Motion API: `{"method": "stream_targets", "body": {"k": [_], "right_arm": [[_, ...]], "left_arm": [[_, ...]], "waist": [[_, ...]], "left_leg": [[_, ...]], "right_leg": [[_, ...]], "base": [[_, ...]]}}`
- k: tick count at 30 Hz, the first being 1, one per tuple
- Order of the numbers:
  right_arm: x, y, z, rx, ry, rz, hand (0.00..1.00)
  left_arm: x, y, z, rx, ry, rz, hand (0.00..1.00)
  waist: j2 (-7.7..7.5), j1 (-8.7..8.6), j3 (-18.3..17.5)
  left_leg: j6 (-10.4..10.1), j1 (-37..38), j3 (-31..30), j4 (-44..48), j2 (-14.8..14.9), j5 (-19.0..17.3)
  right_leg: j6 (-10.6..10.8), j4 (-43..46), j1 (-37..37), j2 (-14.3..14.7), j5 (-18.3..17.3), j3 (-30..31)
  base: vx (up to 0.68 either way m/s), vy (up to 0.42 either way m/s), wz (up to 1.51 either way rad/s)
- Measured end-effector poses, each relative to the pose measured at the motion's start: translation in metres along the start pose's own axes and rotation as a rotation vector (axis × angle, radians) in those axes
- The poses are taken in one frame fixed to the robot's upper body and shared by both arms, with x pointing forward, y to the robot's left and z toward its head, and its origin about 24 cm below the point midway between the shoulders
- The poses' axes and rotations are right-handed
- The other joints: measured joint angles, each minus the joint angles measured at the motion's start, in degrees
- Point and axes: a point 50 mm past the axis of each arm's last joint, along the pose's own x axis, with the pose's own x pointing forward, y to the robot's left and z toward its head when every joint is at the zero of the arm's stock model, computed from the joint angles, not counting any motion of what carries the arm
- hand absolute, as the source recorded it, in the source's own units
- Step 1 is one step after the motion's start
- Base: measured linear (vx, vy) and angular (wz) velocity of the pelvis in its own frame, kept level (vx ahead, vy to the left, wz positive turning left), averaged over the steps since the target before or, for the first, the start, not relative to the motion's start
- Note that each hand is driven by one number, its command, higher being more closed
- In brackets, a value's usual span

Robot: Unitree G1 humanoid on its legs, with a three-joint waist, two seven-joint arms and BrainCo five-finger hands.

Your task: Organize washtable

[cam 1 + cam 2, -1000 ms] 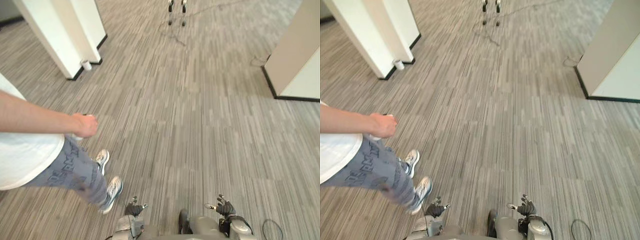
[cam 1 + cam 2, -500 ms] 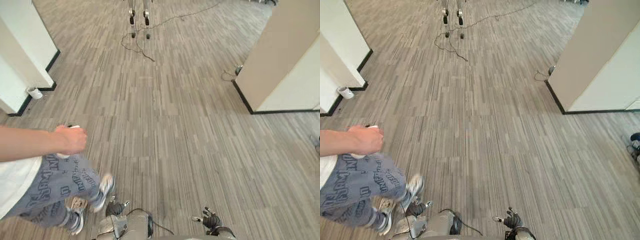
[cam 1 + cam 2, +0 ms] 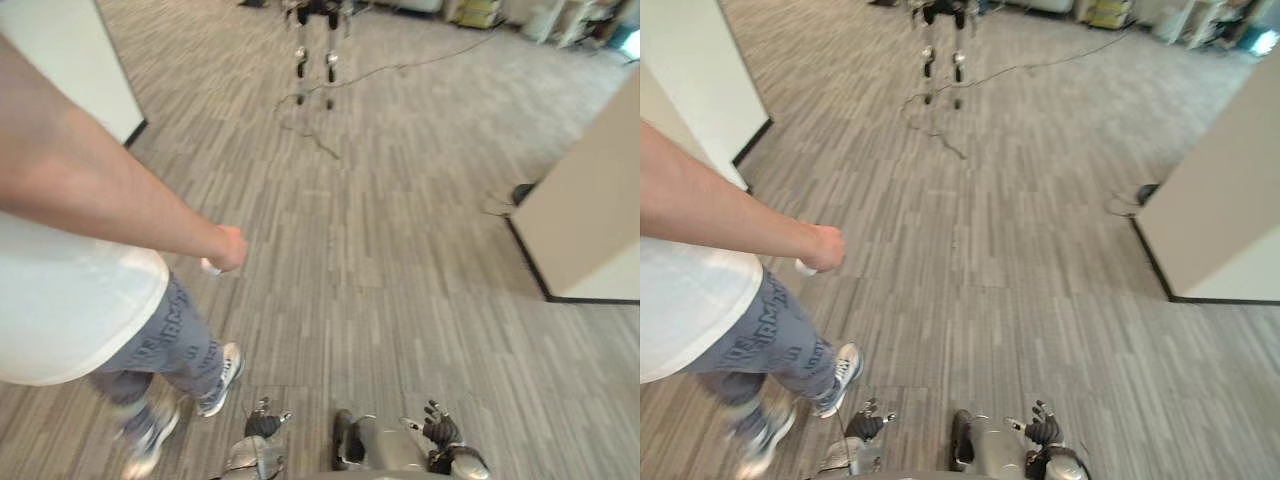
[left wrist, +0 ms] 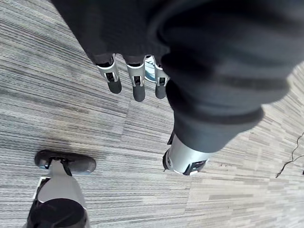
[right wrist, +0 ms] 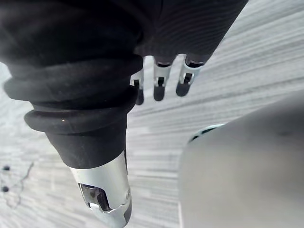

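One beige partition (image 3: 590, 220); striped grey carpet (image 3: 400, 250)

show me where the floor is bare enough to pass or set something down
The carpet is bare between the person on the left and the beige partition on the right. It is crowded ahead, where a robot trails cables.
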Motion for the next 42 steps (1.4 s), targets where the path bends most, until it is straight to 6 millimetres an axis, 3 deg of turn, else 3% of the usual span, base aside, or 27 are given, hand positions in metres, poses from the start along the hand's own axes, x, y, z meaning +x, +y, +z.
{"method": "stream_targets", "body": {"k": [1,3,4,5,6,9,11,12,13,14,15,16,18,21,23,26,28,29,32,33,34,35,36,37,38,39,42], "right_arm": [[0.001,-0.004,0.004,-0.023,-0.012,-0.004,0.0],[0.003,-0.008,0.004,-0.034,0.006,-0.015,0.0],[0.002,-0.007,-0.001,-0.032,0.027,-0.014,0.0],[0.002,-0.003,-0.003,-0.032,0.037,-0.004,0.0],[0.002,0.003,-0.004,-0.036,0.041,0.011,0.0],[0.003,0.005,-0.002,-0.032,0.041,0.008,0.0],[0.002,0.009,-0.007,-0.013,0.058,0.013,0.0],[0.001,0.01,-0.009,-0.012,0.062,0.015,0.0],[0.0,0.014,-0.013,-0.012,0.075,0.027,0.0],[-0.002,0.019,-0.018,-0.017,0.093,0.041,0.0],[-0.004,0.023,-0.022,-0.012,0.102,0.049,0.0],[-0.004,0.025,-0.022,-0.011,0.101,0.055,0.0],[-0.004,0.033,-0.018,-0.006,0.08,0.072,0.0],[-0.003,0.028,-0.015,0.012,0.064,0.06,0.0],[-0.004,0.026,-0.011,0.014,0.036,0.056,0.0],[-0.003,0.02,-0.007,0.039,0.013,0.032,0.0],[-0.002,0.014,-0.006,0.057,0.012,0.011,0.0],[-0.001,0.012,-0.005,0.058,0.012,0.006,0.0],[0.0,0.0,-0.002,0.043,0.008,-0.02,0.0],[0.001,-0.005,0.0,0.051,0.007,-0.037,0.0],[0.001,-0.005,0.002,0.059,-0.002,-0.04,0.0],[0.002,-0.005,0.009,0.058,-0.032,-0.033,0.0],[-0.001,0.0,0.005,0.038,-0.033,-0.014,0.0],[0.001,-0.009,0.009,0.015,-0.037,-0.026,0.0],[0.001,-0.01,0.008,0.024,-0.031,-0.033,0.0],[0.001,-0.01,0.002,0.03,-0.004,-0.044,0.0],[0.0,-0.003,-0.008,0.018,0.05,-0.025,0.0]], "left_arm": [[0.0,0.0,-0.001,-0.001,0.001,-0.001,0.0],[0.0,0.007,0.002,-0.031,-0.011,0.031,0.0],[-0.001,0.012,0.004,-0.025,-0.024,0.042,0.0],[-0.001,0.017,0.006,-0.021,-0.043,0.051,0.0],[-0.001,0.019,0.012,-0.018,-0.067,0.056,0.0],[-0.001,0.019,0.017,-0.021,-0.095,0.055,0.0],[-0.003,0.02,0.02,-0.02,-0.123,0.056,0.0],[-0.003,0.02,0.018,-0.018,-0.122,0.056,0.0],[-0.004,0.021,0.017,-0.017,-0.122,0.059,0.0],[-0.005,0.028,0.014,-0.016,-0.113,0.076,0.0],[-0.005,0.033,0.013,-0.011,-0.11,0.088,0.0],[-0.005,0.035,0.013,-0.006,-0.108,0.091,0.0],[-0.002,0.041,0.019,0.013,-0.113,0.101,0.0],[-0.001,0.039,0.014,0.014,-0.078,0.097,0.0],[-0.001,0.036,0.011,0.015,-0.067,0.088,0.0],[0.0,0.033,0.006,0.02,-0.038,0.079,0.0],[-0.001,0.028,0.003,0.012,-0.021,0.068,0.0],[-0.001,0.025,0.002,0.009,-0.019,0.063,0.0],[-0.001,0.007,-0.005,0.021,0.014,0.011,0.0],[0.001,0.001,-0.001,0.018,0.01,-0.006,0.0],[0.002,-0.007,0.005,0.024,-0.009,-0.029,0.0],[0.0,-0.004,0.0,0.013,0.003,-0.019,0.0],[-0.003,0.006,-0.006,-0.012,0.011,0.016,0.0],[-0.003,0.009,-0.006,-0.035,0.005,0.03,0.0],[-0.003,0.012,-0.003,-0.053,-0.008,0.046,0.0],[-0.003,0.022,0.002,-0.075,-0.031,0.082,0.0],[-0.004,0.031,0.004,-0.083,-0.055,0.096,0.0]], "waist": [[1.83,0.16,0.94],[3.4,1.18,1.42],[2.51,1.81,1.87],[1.62,2.27,1.87],[0.54,3.11,1.72],[0.96,3.73,1.64],[0.2,4.95,1.33],[0.43,5.19,1.11],[0.02,5.87,0.53],[-0.87,5.96,-1.35],[-3.18,6.02,-2.39],[-3.51,6.05,-2.74],[-6.22,5.42,-1.3],[-5.1,5.28,-0.37],[-5.02,4.2,-0.41],[-4.91,3.19,-0.33],[-4.34,2.45,-0.19],[-4.14,2.14,-0.09],[-1.27,0.69,-0.43],[0.46,0.83,0.27],[-0.24,0.35,1.06],[1.2,-0.3,0.66],[0.29,-0.61,-0.05],[3.62,-0.12,0.16],[4.36,-0.02,0.21],[3.86,1.84,0.66],[0.7,3.37,0.92]], "left_leg": [[-4.39,-5.25,0.12,13.0,0.4,10.42],[-3.2,-12.21,3.67,28.14,3.91,9.9],[-0.31,-15.81,5.55,32.13,5.68,8.06],[0.86,-18.83,6.37,32.35,6.47,7.18],[2.39,-22.92,7.9,29.95,7.22,6.14],[3.23,-29.6,8.85,12.56,7.8,3.4],[1.99,-30.05,8.73,-7.34,5.7,4.95],[1.78,-30.34,8.89,-10.24,5.66,5.6],[3.26,-30.55,10.06,-8.67,5.56,9.35],[5.06,-30.48,11.0,-7.24,3.82,10.94],[6.46,-29.13,12.31,-7.42,2.43,9.85],[7.01,-28.12,12.77,-7.66,1.6,9.01],[9.79,-21.85,13.18,-8.93,-1.74,5.34],[10.85,-11.65,12.54,-12.95,-3.16,1.84],[11.99,-6.53,11.01,-16.48,-3.55,-0.09],[11.61,-0.35,8.22,-20.44,-3.47,-1.78],[10.53,4.95,5.7,-24.69,-3.4,-3.39],[9.95,6.23,5.07,-25.49,-3.23,-3.77],[7.12,10.17,-1.02,-24.29,0.09,-5.42],[3.92,9.63,-3.53,-21.54,0.24,-2.58],[3.59,9.39,-4.11,-19.42,-1.23,0.59],[0.04,7.31,-4.14,-9.92,-2.12,3.89],[-4.42,3.26,-3.86,1.65,-3.41,7.62],[-6.42,-3.08,-2.25,16.52,0.03,9.0],[-6.21,-6.27,-0.52,22.11,2.07,8.89],[-2.82,-12.23,2.89,29.33,5.6,6.85],[2.21,-22.99,7.21,26.08,7.29,3.61]], "right_leg": [[0.28,-4.61,5.51,1.15,-0.55,1.28],[-0.71,-9.16,13.15,2.87,-1.25,3.34],[-0.79,-12.18,18.22,2.83,-1.52,4.61],[-0.7,-14.62,21.66,2.27,-1.86,5.42],[0.52,-17.52,24.99,1.11,-3.66,6.65],[2.67,-20.24,29.84,-0.51,-6.0,7.8],[4.93,-21.23,33.17,-3.64,-9.09,9.42],[5.51,-21.44,34.11,-3.95,-9.94,9.74],[6.59,-21.35,35.21,-5.21,-11.66,10.83],[7.23,-19.28,34.81,-7.01,-12.37,12.67],[7.29,-12.43,32.17,-9.22,-12.35,13.83],[7.63,-7.1,30.03,-10.0,-12.15,14.48],[10.6,17.35,21.78,-11.35,-7.93,17.9],[10.66,30.31,13.95,-10.55,-9.14,15.5],[10.81,29.93,7.87,-9.14,-10.47,10.89],[9.76,16.35,0.24,-6.28,-11.23,3.64],[7.24,0.13,-2.71,-3.58,-5.76,-0.12],[6.37,-2.8,-3.39,-2.85,-3.75,-0.61],[-1.11,-4.5,-2.64,-0.37,6.55,-2.83],[-3.11,1.87,-3.16,-2.46,4.35,-5.09],[-5.22,8.92,-4.97,-5.09,2.8,-6.43],[-1.19,4.87,-3.82,-2.07,-0.19,-7.25],[-5.8,-6.11,0.98,-0.89,4.17,-6.07],[-5.81,-6.98,4.62,2.45,2.84,-5.53],[-5.68,-8.22,6.9,3.82,1.83,-5.33],[-5.93,-11.03,12.52,5.62,0.06,-3.25],[-2.0,-17.09,21.23,5.54,-2.21,0.99]], "base": [[0.69,0.008,-0.36],[0.64,0.051,-0.47],[0.45,0.042,-0.33],[0.63,0.077,-0.39],[0.49,0.077,-0.3],[0.51,0.155,-0.25],[0.53,0.248,-0.37],[0.52,0.3,-0.53],[0.56,0.356,-0.61],[0.62,0.355,-0.63],[0.76,0.427,-0.41],[0.73,0.41,-0.15],[0.5,0.302,0.13],[0.46,0.263,0.06],[0.4,0.184,0.27],[0.46,0.103,0.45],[0.71,0.098,0.48],[0.84,0.061,0.7],[0.75,-0.014,0.76],[0.78,-0.042,0.7],[0.68,-0.113,0.54],[0.55,-0.205,0.26],[0.59,-0.238,-0.14],[0.49,-0.147,-0.25],[0.56,-0.069,-0.54],[0.61,-0.057,-0.36],[0.56,-0.099,-0.48]]}}
